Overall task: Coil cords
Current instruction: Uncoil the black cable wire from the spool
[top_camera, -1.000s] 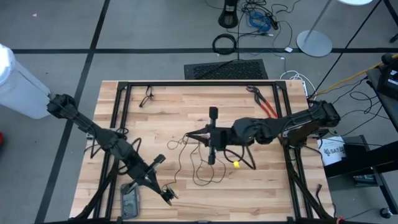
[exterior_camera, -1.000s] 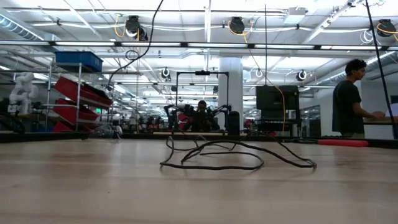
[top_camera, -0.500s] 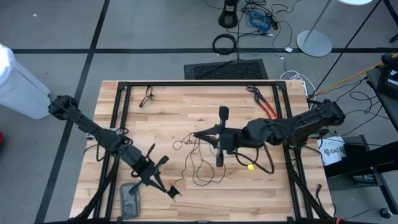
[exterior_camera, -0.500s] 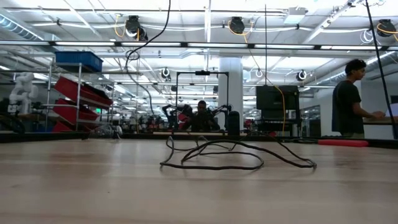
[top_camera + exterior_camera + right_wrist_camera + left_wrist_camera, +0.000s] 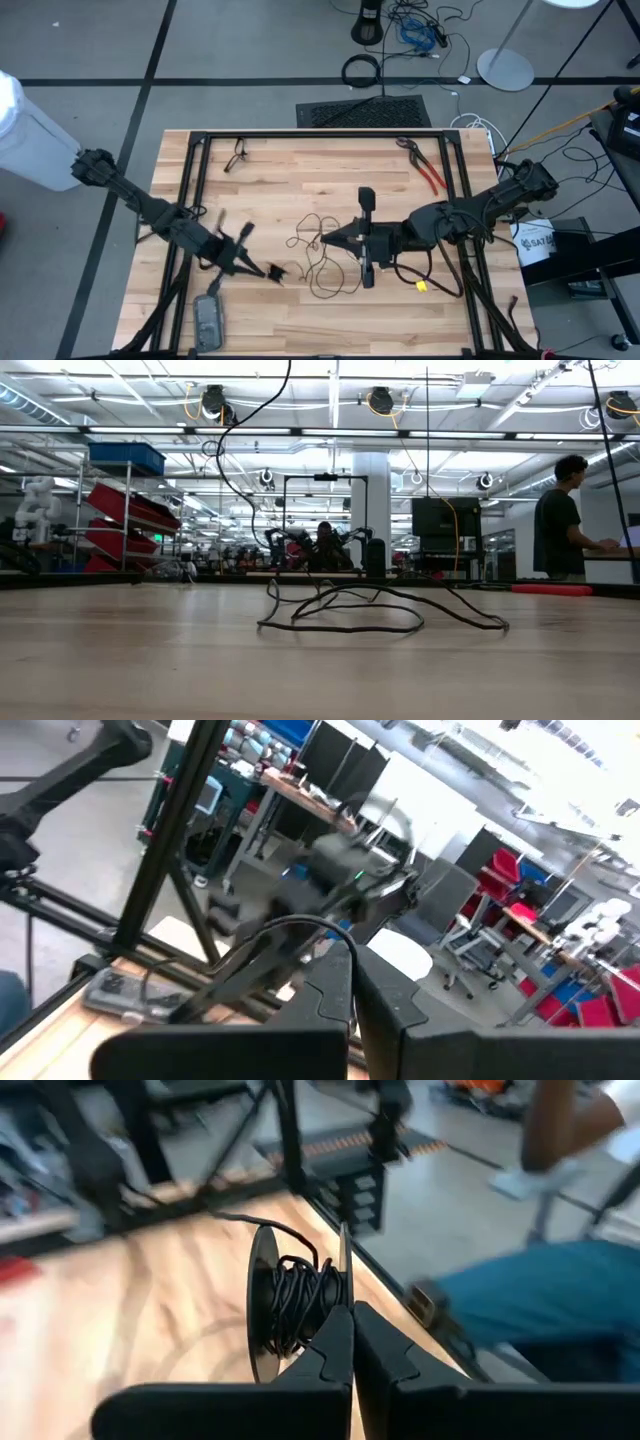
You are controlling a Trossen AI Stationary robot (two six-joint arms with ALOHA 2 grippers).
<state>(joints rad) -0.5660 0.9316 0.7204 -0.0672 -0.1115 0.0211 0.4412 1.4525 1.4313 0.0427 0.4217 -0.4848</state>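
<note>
A thin black cord (image 5: 325, 275) lies in loose loops at mid-table, also seen in the low view (image 5: 340, 615). One strand (image 5: 225, 470) rises from the loops and leaves the low view at its top. My right gripper (image 5: 322, 240) hovers above the loops, shut on that strand. My left gripper (image 5: 272, 270) is left of the loops, shut, with a small reel (image 5: 295, 1295) of wound black cord at its fingertips. A strand (image 5: 235, 1218) trails from the reel across the table. My left gripper (image 5: 350, 1320) has the small reel at its fingertips, and the fingers themselves hide the place of contact. The fingers point toward the table's right, slanting slightly down. The reel stands on edge, clear of the table. My right gripper (image 5: 352, 955) pinches one strand of the cord (image 5: 322, 928) at its fingertips. The fingers are level and point toward the table's left. The strand arcs away from them and hangs slack down to the loops on the table.
Red-handled pliers (image 5: 425, 168) lie at the far right, a small dark object (image 5: 238, 152) at the far left, and a grey device (image 5: 210, 320) at the near left edge. A black frame (image 5: 300, 134) borders the table. A person (image 5: 565, 510) stands beyond it.
My left gripper has swung from the near edge toward the table's middle and tipped up toward level, carrying the reel with it. My right gripper has moved toward the near right with its strand. The rising strand has shifted; the loops on the table stay in place.
</note>
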